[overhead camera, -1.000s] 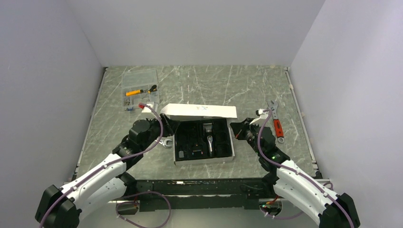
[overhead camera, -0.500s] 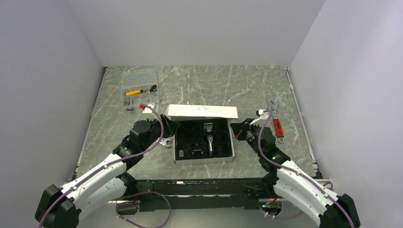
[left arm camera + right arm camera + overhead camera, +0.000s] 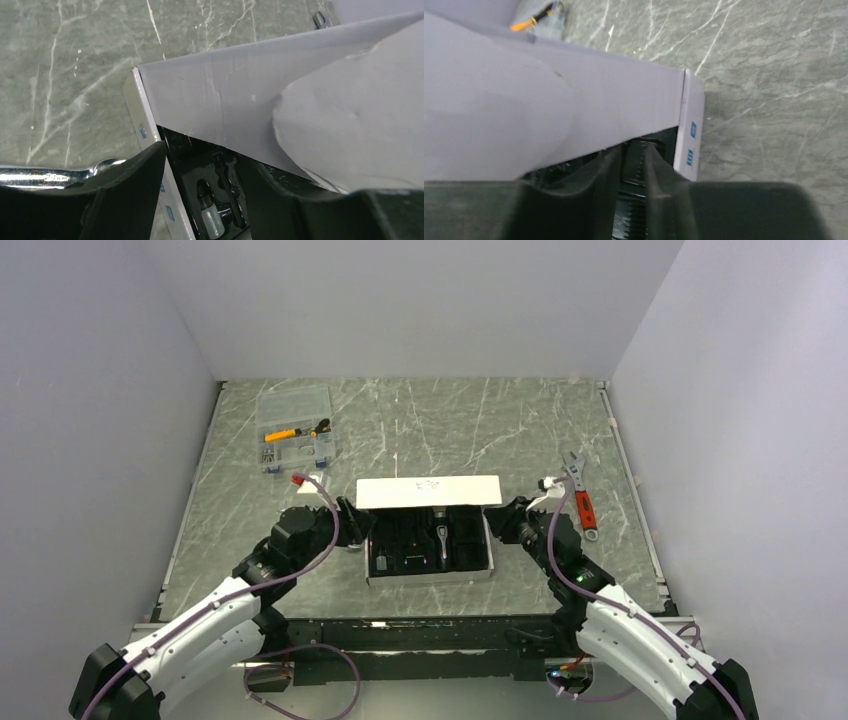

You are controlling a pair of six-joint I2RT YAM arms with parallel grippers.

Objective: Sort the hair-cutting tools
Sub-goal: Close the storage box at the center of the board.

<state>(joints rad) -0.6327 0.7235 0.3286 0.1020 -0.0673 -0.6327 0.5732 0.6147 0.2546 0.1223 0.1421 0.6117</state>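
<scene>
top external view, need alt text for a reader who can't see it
Two white robot arms reach from the near edge, the left gripper and right gripper flanking a white cardboard box whose lid tilts over a black insert holding a black-and-silver hair clipper. On the grey marbled table, a clear plastic organiser sits far left, a red-handled adjustable wrench right.

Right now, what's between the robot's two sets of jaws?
The white box, lid tilted over the hair clipper in its tray. The top view shows it.

On the grey worktop (image 3: 450, 420) are laid a white box (image 3: 430, 580), a clear box (image 3: 290, 398) at the far left, a red-handled wrench (image 3: 582, 505) at the right and a silver wrench (image 3: 50, 176).
</scene>
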